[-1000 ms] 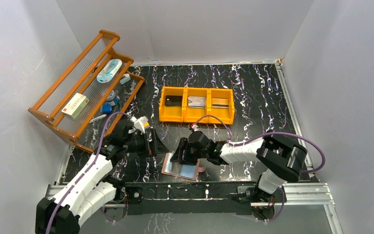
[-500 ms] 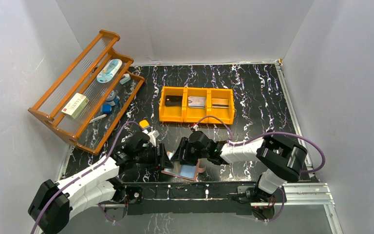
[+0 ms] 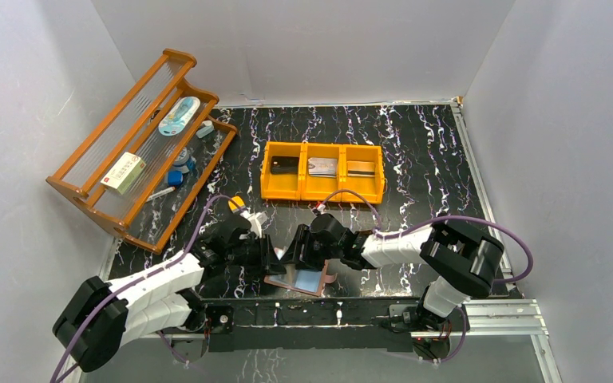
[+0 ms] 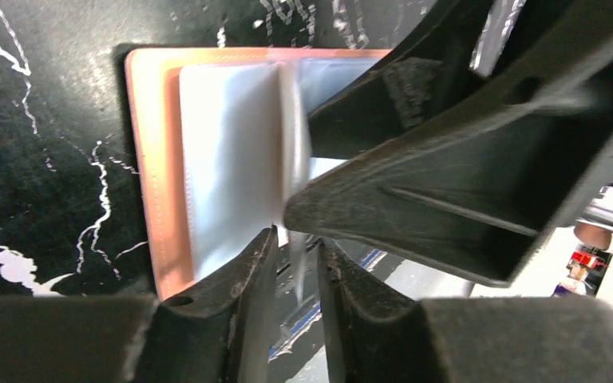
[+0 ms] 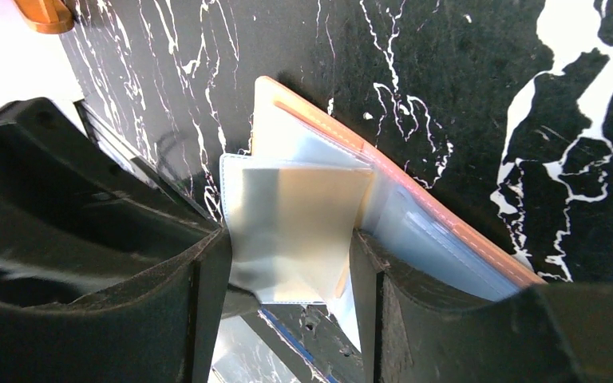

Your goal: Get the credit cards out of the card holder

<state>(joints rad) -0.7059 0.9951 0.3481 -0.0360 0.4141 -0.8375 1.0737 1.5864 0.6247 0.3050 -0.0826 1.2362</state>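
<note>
The salmon-pink card holder (image 3: 275,279) (image 4: 148,159) (image 5: 415,179) lies open by the table's front edge. One clear sleeve (image 5: 287,207) stands up from it, and a tan credit card (image 5: 323,211) shows through the plastic. My right gripper (image 3: 297,254) (image 5: 287,235) is shut on that sleeve across its width, and the plastic bows between the fingers. From the left, my left gripper (image 3: 273,259) (image 4: 297,239) straddles a thin upright sleeve edge (image 4: 295,191). Its jaws stand a narrow gap apart, with daylight on both sides of the sheet.
An orange three-compartment tray (image 3: 323,194) sits behind the grippers, holding a dark card (image 3: 285,165) and grey cards (image 3: 322,167). A wooden rack (image 3: 88,191) with small items leans at the back left. The metal rail (image 3: 311,313) runs just in front of the holder.
My left arm has swung right up to the card holder, and its jaws have narrowed from wide open to a slim gap around a sleeve edge. The right gripper has held still.
</note>
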